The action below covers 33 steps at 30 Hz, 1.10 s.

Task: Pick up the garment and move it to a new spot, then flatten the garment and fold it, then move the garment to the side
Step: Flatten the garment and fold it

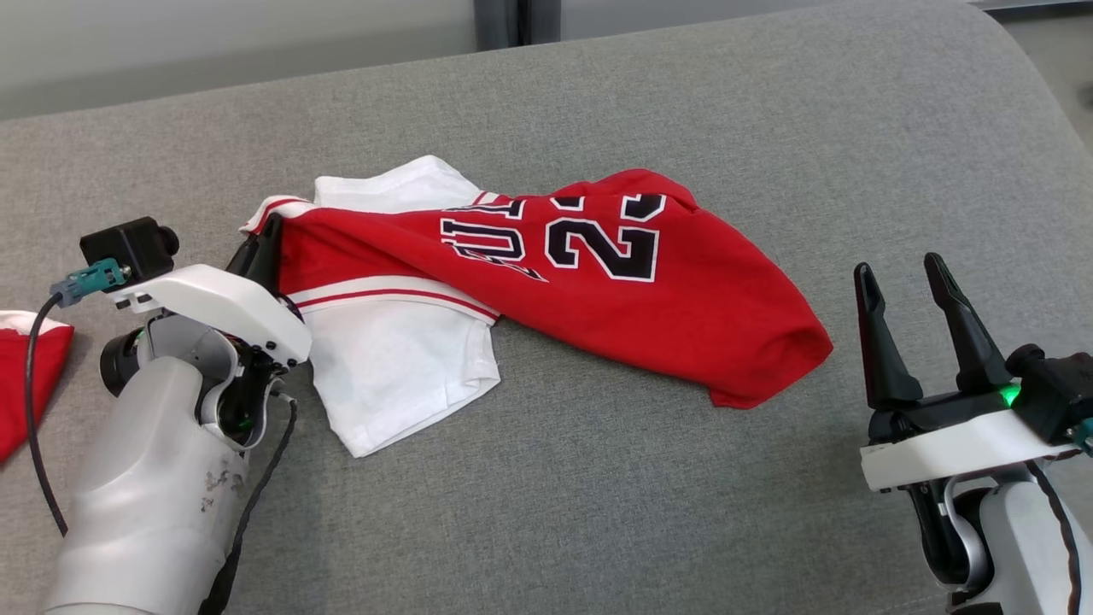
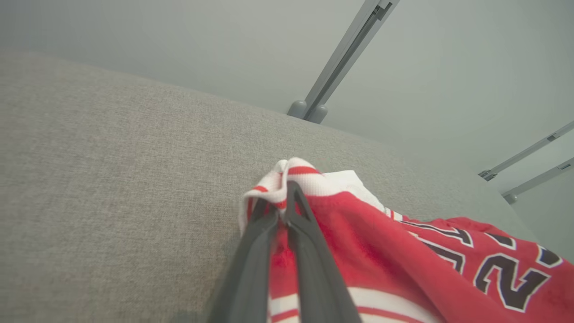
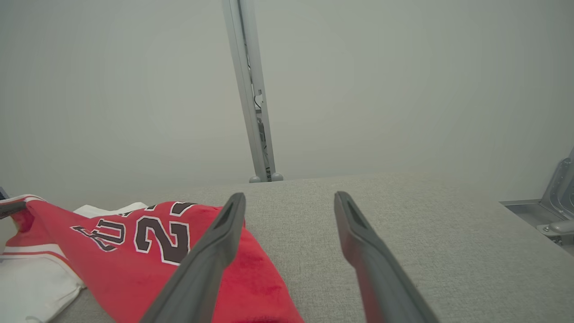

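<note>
The garment (image 1: 615, 299) is a red jersey with dark white-edged numbers and white sleeves, lying crumpled across the middle of the grey surface. My left gripper (image 1: 260, 248) is shut on its red-and-white striped trim at the left end, which the left wrist view shows bunched between the fingertips as garment (image 2: 403, 269) under left gripper (image 2: 278, 202). My right gripper (image 1: 897, 269) stands open near the lower right, apart from the cloth. In the right wrist view the garment (image 3: 134, 251) lies left of and partly behind the right gripper (image 3: 289, 197).
A second red-and-white cloth (image 1: 26, 376) pokes in at the left edge. The grey fabric surface (image 1: 768, 128) extends behind and to the right of the jersey, ending at a rounded far-right corner. A pale wall with metal rails (image 3: 251, 89) stands behind it.
</note>
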Tool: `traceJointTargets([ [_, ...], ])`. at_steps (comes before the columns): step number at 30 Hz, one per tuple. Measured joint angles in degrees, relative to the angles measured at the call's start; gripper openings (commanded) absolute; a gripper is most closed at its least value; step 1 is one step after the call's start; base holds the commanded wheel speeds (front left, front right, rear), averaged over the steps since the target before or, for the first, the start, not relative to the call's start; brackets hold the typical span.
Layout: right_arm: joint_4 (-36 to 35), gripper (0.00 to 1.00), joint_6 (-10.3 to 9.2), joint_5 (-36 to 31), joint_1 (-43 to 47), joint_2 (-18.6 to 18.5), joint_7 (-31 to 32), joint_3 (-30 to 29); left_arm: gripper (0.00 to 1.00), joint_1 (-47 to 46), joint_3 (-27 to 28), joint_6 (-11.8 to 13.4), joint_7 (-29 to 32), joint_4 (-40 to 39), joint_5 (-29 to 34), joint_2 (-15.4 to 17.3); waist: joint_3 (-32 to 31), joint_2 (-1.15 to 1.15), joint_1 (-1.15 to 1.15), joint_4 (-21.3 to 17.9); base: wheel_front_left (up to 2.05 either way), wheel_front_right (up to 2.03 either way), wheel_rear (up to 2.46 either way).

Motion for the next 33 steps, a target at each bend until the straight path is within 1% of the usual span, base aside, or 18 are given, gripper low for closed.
traceJointTargets([
  [1, 0.1, 1.0, 0.0, 0.0, 0.0, 0.0, 0.0, 0.1, 0.1, -0.4, -0.2, -0.4, -0.6, 1.4, 0.0, -0.2, -0.1, 0.0, 0.0, 0.1, 0.0, 0.0, 0.0],
  [2, 0.2, 1.0, 0.0, 0.0, 0.0, 0.1, 0.0, 0.1, 0.56, -0.9, -0.4, -0.8, -1.0, 2.8, 0.0, -0.6, -0.2, 0.0, 0.0, 0.2, 0.0, 0.0, 0.0],
  [3, 0.3, 1.0, 0.0, 0.0, 0.0, 0.2, 0.0, 0.1, 1.0, -1.2, -0.7, -1.2, -1.4, 3.7, 0.0, -1.0, -0.3, 0.0, 0.0, 0.4, 0.0, 0.0, 0.0],
  [7, 0.5, 1.0, 0.0, 0.0, 0.0, 0.2, 0.0, 0.6, 1.0, -2.1, -1.9, -2.1, -3.5, 6.4, 0.0, -1.3, -1.1, 0.0, 0.0, 1.4, 0.0, 0.0, 0.0],
  [12, 1.0, 1.0, 0.0, 0.0, 0.0, 0.0, 0.0, 1.1, 1.0, -1.9, -4.4, -2.4, -6.4, 6.4, 0.5, -1.0, -2.4, 0.0, 0.0, 2.8, 0.0, 0.0, 0.0],
  [18, 0.3, 1.0, 0.0, 0.0, 0.2, -0.2, 0.0, 0.5, 1.0, 1.5, -5.6, -2.4, -9.8, 1.6, 1.1, 1.7, -4.1, 0.0, 0.0, 4.5, 0.0, 0.0, 0.0],
  [22, -0.2, 1.0, 0.0, 0.0, 0.8, -0.1, 0.0, 0.0, 1.0, 4.7, -4.7, -2.4, -10.8, -3.7, 1.9, 3.8, -5.4, 0.0, 0.0, 5.5, 0.0, 0.0, 0.0],
  [24, -0.4, 1.0, 0.0, -0.2, 1.6, 0.0, 0.0, -0.3, 1.0, 7.1, -3.8, -1.6, -11.0, -7.1, 2.5, 4.5, -6.0, 0.0, 0.0, 5.9, 0.0, 0.0, 0.0],
  [25, -0.6, 1.0, 0.0, -0.3, 1.9, 0.1, 0.0, -0.8, 1.0, 9.7, -2.7, -0.4, -11.2, -11.3, 3.3, 4.8, -6.5, 0.0, 0.0, 6.4, 0.0, 0.0, 0.0],
  [30, -1.0, 1.0, 0.0, -0.5, 3.0, 0.4, 0.0, -1.3, 1.0, 17.6, 1.0, 4.3, -11.2, -24.3, 7.2, 5.8, -7.6, 0.0, 0.0, 7.5, 0.0, 0.0, 0.0],
  [33, -1.6, 1.0, 0.0, -0.5, 3.8, 0.6, 0.0, -1.6, 1.0, 22.9, 2.4, 6.8, -11.2, -31.7, 9.4, 5.2, -7.9, 0.0, 0.0, 7.9, 0.0, 0.0, 0.0],
])
